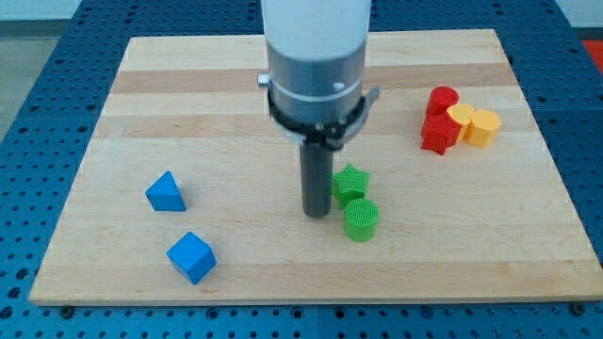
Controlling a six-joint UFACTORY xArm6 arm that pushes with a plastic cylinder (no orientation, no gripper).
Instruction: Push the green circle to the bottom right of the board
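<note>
The green circle (360, 219) stands on the wooden board (452, 254) a little right of centre, toward the view's bottom. A green star (350, 182) sits just above it, touching it. My tip (316, 213) is down on the board just left of both green blocks, close to the green circle's upper left side.
A blue triangle (166, 192) and a blue cube (191, 257) lie at the view's lower left. At the upper right a red cylinder (443, 99), a red star (437, 134), a yellow heart (461, 118) and a yellow hexagon (483, 127) are bunched together.
</note>
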